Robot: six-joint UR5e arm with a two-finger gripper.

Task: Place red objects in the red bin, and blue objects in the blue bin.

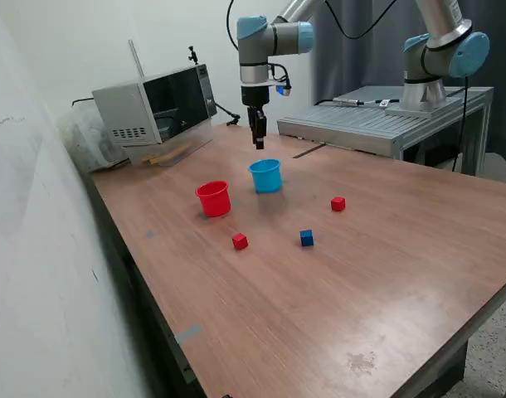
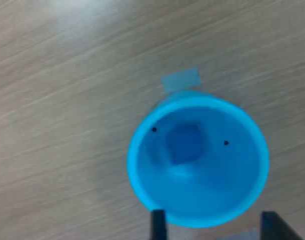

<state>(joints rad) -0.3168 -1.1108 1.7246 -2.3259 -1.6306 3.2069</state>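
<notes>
One dark blue cube (image 2: 185,144) lies inside the light blue cup (image 1: 266,176), seen blurred from the wrist view. Red cup (image 1: 213,199) stands upright just beside it on the table (image 1: 386,274). Two red cubes (image 1: 240,241) (image 1: 338,203) and a second blue cube (image 1: 307,238) sit loose on the wood. Claw (image 1: 258,143) hangs above the blue cup, fingers (image 2: 158,225) spread, pinching nothing. No legible writing visible.

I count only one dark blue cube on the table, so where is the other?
The other small dark blue cube lies inside the light blue plastic cup, seen in the wrist view, directly beneath the end effector.
</notes>
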